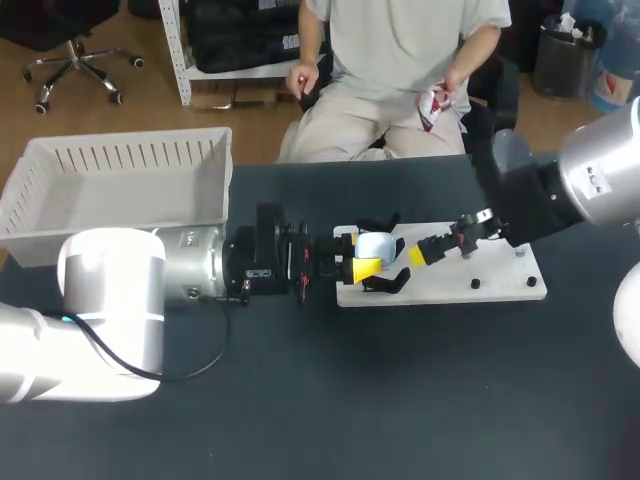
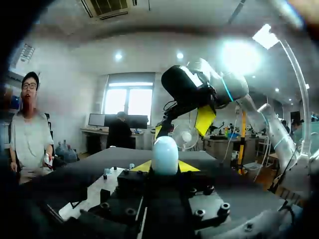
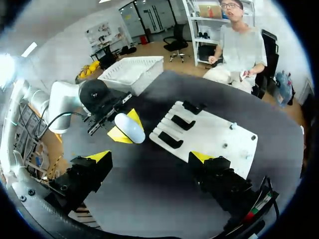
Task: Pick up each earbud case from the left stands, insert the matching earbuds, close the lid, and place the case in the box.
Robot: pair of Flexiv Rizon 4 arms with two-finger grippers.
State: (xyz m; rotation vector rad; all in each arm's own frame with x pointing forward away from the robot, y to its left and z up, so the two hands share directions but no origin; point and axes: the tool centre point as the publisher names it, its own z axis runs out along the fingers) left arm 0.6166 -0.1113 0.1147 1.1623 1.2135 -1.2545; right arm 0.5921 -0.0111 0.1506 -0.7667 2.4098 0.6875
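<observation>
- White earbud case (image 2: 164,153) sat clamped between both fingers of the left gripper (image 2: 165,167), lid apparently closed
- Right gripper (image 3: 150,157) hung open above the white board (image 1: 500,285)

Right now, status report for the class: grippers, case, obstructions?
Left gripper shut on earbud case, by the board's edge. Right gripper open, empty, facing it. Nothing seen blocking the box.

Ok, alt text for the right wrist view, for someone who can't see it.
The left end effector grips a white earbud case over the dark table, beside a white board with three black stands. The right end effector is open and empty; a white box sits beyond.
</observation>
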